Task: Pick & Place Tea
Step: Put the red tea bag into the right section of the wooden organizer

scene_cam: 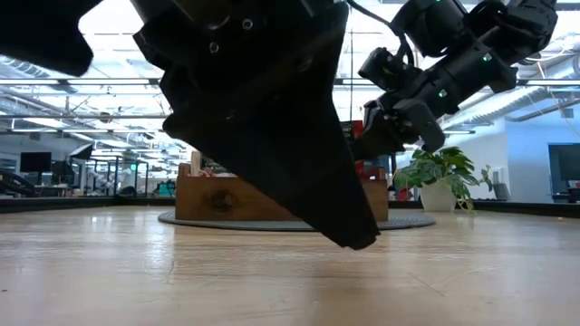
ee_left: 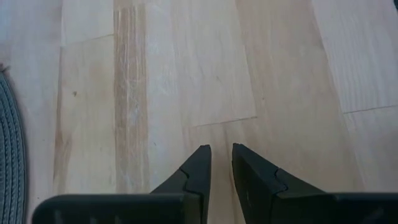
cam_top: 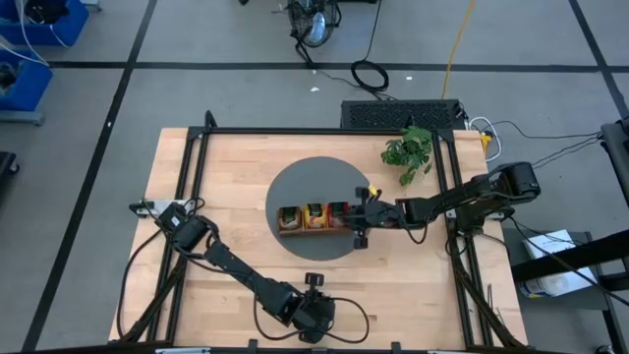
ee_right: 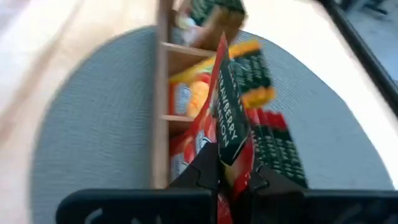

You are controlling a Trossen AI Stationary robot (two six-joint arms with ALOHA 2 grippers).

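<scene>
The right pincer (ee_right: 233, 177) is clamped on one red sachet (ee_right: 227, 124) (its label reads "STRAWBERRY"), which stands upright between the two dark fingers (ee_right: 199, 174). Just ahead of this pincer is the wooden tray (cam_top: 313, 217), which rests on a round grey mat (cam_top: 295, 192) in the middle of the bench (cam_top: 236, 167). The tray has three compartments in a row. The compartment nearest to the pincer holds red sachets (ee_right: 186, 149), the middle one holds orange-yellow sachets (ee_right: 189, 93), and the farthest one holds dark green sachets (ee_right: 211, 12); how many are in each I cannot tell. The held sachet is at the tray's near end, above the compartment with the red ones; whether it touches the tray I cannot tell. In the low view the same pincer (scene_cam: 399, 127) hangs over the end of the tray (scene_cam: 217, 197). A small green plant (cam_top: 410, 152) in a white pot stands well behind and to the side of this pincer, off the mat. The left pincer (ee_left: 221, 165) waits far from the tray, near the front edge of the bench, with its fingers (ee_left: 196, 171) a little apart and nothing between them, only bare wood under it.
</scene>
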